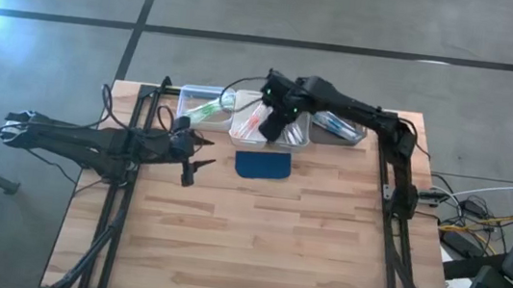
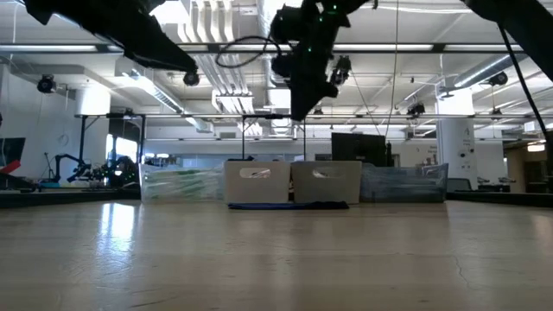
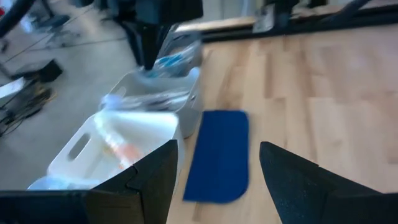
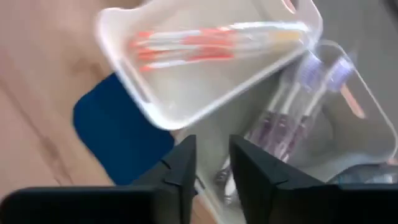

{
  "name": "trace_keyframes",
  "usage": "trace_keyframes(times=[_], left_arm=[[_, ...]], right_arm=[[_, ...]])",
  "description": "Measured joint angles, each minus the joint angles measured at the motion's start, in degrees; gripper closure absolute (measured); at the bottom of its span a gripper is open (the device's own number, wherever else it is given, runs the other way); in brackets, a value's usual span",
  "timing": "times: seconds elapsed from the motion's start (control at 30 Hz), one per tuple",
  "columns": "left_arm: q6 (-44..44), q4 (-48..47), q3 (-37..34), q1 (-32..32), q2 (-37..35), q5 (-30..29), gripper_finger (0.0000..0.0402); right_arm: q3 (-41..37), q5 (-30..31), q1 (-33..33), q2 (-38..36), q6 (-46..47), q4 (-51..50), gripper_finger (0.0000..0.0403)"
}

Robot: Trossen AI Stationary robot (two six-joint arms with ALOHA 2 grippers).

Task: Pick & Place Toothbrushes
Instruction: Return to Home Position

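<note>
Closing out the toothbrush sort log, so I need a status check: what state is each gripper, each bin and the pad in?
Left gripper: open, empty.
Right gripper: nearly closed, empty.
White bin: holds orange-red toothbrushes.
Gray bin: holds violet toothbrushes.
Left-end clear bin: holds green toothbrushes.
Right-end clear bin: holds blue toothbrushes.
Blue pad: flat, bare.

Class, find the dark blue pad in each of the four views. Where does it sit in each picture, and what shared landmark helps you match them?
High view: dark blue pad mid-picture, just in front of the white bin.
Low view: a thin dark strip before that bin.
Left wrist view: pad beside the bin.
Right wrist view: pad beside the bin.
Shared landmark: the white bin holding orange-red toothbrushes.
</note>
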Motion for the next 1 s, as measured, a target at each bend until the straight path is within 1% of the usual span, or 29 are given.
trace_keyframes(times=[0.07,0.17,0.23,0.33,0.4,0.47,0.53,0.63,0.7,0.83,0.93,1.0], left_arm=[[1.4,1.6,-0.1,0.0,0.0,3.0,0.0170],[3.8,3.7,-0.1,0.0,0.0,10.4,0.0170],[5.3,5.2,-0.1,0.0,-0.1,15.3,0.0170],[7.4,7.8,-0.4,-0.1,-0.4,23.0,0.0170],[8.3,10.4,-2.0,-0.3,-1.0,26.3,0.0170],[8.4,13.5,-4.1,-0.6,-2.6,27.1,0.0170],[8.4,15.8,-6.2,-0.6,-5.3,26.5,0.0170],[8.6,17.1,-9.1,-0.7,-10.3,24.8,0.0170],[8.8,16.7,-11.1,-0.8,-13.6,24.9,0.0170],[8.8,16.3,-15.3,-0.8,-19.6,25.2,0.0170],[10.1,16.2,-17.9,-0.8,-23.1,23.7,0.0170],[10.6,16.1,-19.1,-0.8,-25.1,22.1,0.0170]], right_arm=[[-0.8,2.4,2.7,-1.1,-1.3,0.8,0.0329],[-1.9,4.5,6.7,-2.9,-2.8,2.3,0.0366],[-3.1,4.8,9.3,-4.6,-3.5,4.8,0.0386],[-7.0,4.8,13.4,-8.3,-5.1,11.5,0.0390],[-10.8,4.8,16.0,-11.1,-6.5,16.8,0.0390],[-15.7,4.8,18.3,-14.6,-7.9,21.6,0.0393],[-21.1,4.8,20.2,-18.5,-9.1,25.9,0.0394],[-30.1,4.7,22.5,-25.1,-9.9,30.0,0.0394],[-36.6,4.6,23.5,-30.0,-10.0,32.9,0.0394],[-49.5,4.5,24.5,-40.8,-11.3,42.2,0.0394],[-59.1,3.9,24.4,-48.6,-11.6,51.5,0.0394],[-65.0,2.0,23.9,-53.3,-13.0,57.5,0.0394]])
